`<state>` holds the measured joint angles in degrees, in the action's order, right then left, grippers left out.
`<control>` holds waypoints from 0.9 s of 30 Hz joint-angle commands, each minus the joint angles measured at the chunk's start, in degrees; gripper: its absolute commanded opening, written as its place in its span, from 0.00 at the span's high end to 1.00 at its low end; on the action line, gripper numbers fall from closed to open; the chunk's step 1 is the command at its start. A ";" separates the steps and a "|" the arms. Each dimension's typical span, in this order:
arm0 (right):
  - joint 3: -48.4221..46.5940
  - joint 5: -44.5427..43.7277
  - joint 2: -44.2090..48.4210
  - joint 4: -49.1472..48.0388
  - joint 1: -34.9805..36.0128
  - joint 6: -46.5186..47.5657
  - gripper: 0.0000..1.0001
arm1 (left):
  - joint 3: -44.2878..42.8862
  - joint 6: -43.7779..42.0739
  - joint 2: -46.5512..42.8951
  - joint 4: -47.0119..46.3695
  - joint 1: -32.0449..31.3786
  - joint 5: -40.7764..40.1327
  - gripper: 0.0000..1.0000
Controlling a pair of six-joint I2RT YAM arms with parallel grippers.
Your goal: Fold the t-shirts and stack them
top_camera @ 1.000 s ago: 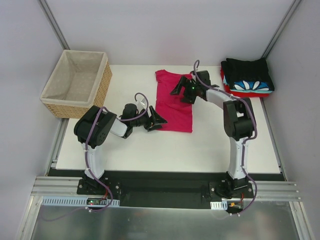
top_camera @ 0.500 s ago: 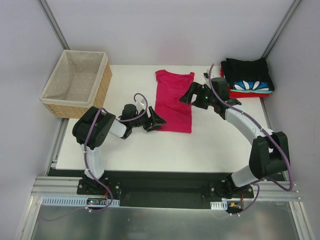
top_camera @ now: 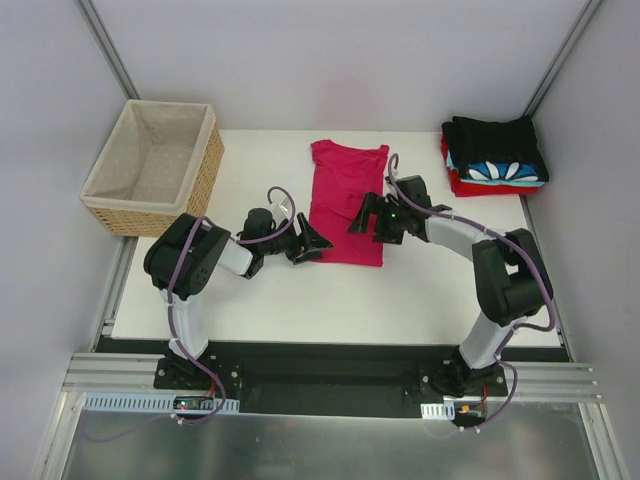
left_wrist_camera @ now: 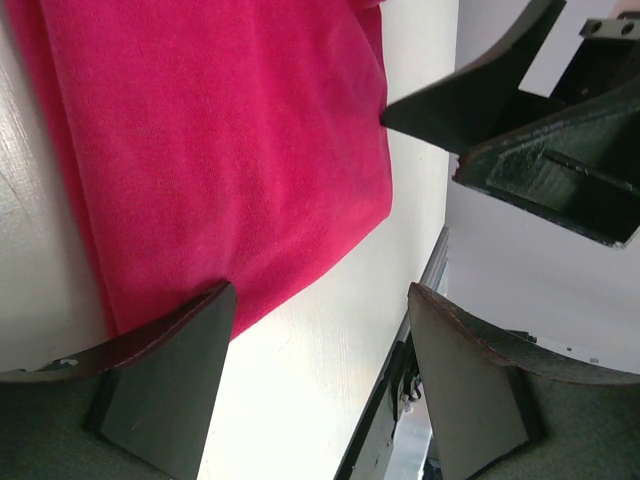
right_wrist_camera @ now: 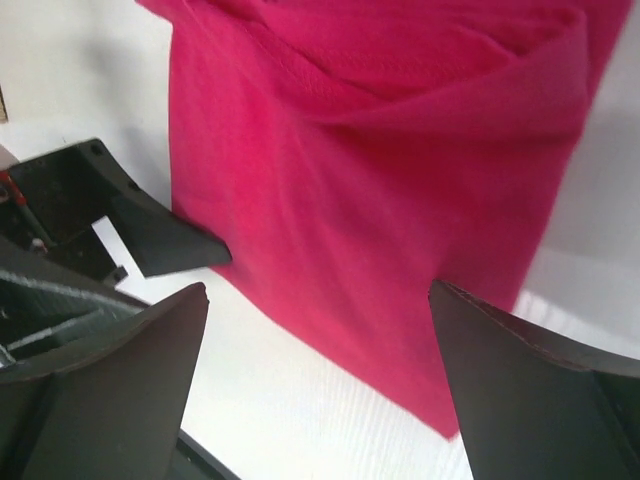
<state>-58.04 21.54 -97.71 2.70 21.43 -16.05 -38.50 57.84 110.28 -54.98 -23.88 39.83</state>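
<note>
Your left tool [top_camera: 310, 243] stands open at the crimson tee's [top_camera: 345, 195] near-left corner, holding nothing. Your right tool [top_camera: 362, 215] gapes wide over its right edge. The tee lies mid-worktop [top_camera: 300, 300], and the folded t-shirts [top_camera: 495, 158] are stacked at the far-right corner.

- Bright, even light from above; faint soft shadows on the bench [top_camera: 420, 290] beside the crimson tee [top_camera: 335, 200].
- Wrist views: close tool fingers [left_wrist_camera: 170, 380] slightly soft.
</note>
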 commanded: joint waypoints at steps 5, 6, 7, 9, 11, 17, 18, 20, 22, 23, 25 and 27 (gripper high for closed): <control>-10.06 1.57 -6.95 -4.11 1.77 -2.31 0.03 | 1.32 -2.12 0.55 4.36 0.50 -1.51 0.29; -10.60 1.75 -7.49 -4.11 1.69 -2.40 0.04 | 1.24 -2.30 0.64 4.36 0.50 -1.51 0.29; -11.21 1.84 -8.02 -4.11 1.77 -2.49 0.03 | 1.15 -2.21 0.90 4.27 0.50 -1.51 0.29; -12.62 1.75 -9.60 -4.11 1.77 -2.75 0.03 | 1.06 -2.30 0.99 4.27 0.59 -1.43 0.29; -13.58 1.75 -10.48 -4.28 1.77 -3.10 0.04 | 1.06 -2.39 1.08 4.27 0.59 -1.43 0.29; -15.17 0.44 -13.91 -5.07 1.69 -3.37 0.04 | 1.23 -2.74 1.34 4.53 0.85 -1.34 0.29; -15.69 -0.35 -14.26 -5.07 1.60 -3.28 0.03 | 1.24 -2.91 1.43 4.53 1.03 -1.43 0.29; -16.14 -1.23 -15.31 -5.07 1.25 -3.11 0.04 | 1.24 -3.00 1.52 4.71 1.11 -1.25 0.29; -16.66 -2.73 -16.28 -4.99 0.37 -2.93 0.03 | 1.32 -3.18 1.52 4.79 1.38 -1.16 0.29; -16.84 -3.34 -16.54 -4.81 0.11 -2.76 0.04 | 1.32 -3.26 1.52 4.97 1.38 -0.99 0.29; -17.45 -6.76 -17.25 -3.85 -1.29 -1.79 0.03 | 1.32 -3.53 1.43 5.15 1.64 -0.90 0.29; -17.72 -7.56 -17.69 -3.58 -2.53 -1.79 0.03 | 1.32 -3.61 1.43 5.50 1.82 -0.81 0.29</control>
<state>-73.41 19.20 -113.91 -0.78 21.85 -18.87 -38.50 57.54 110.32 -54.61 -23.09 39.99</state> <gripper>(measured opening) 0.968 0.709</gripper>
